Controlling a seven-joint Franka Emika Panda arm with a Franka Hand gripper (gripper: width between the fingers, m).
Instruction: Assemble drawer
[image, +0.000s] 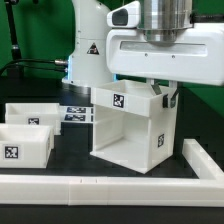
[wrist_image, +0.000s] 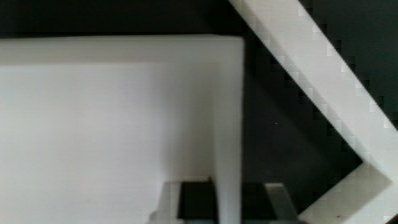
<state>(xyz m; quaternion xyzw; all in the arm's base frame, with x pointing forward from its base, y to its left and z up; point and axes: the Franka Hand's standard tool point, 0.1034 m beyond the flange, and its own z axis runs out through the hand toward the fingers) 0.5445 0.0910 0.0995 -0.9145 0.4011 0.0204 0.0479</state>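
We see the white, tagged housing (image: 125, 128), open-fronted. Our hand (wrist_image: 231, 200) straddles its wall; we cannot tell if it grips.

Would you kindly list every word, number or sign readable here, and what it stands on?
No words or numbers can be read.
Triangular sign on the arm: too small to read.
Square tags on the housing, near tray, far tray and marker board: patterns only, no text.

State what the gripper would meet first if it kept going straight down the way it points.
Probably the drawer housing's side wall: the gripper points down with that wall between its jaws, so its edge lies first in line. How deep it sits is unclear.
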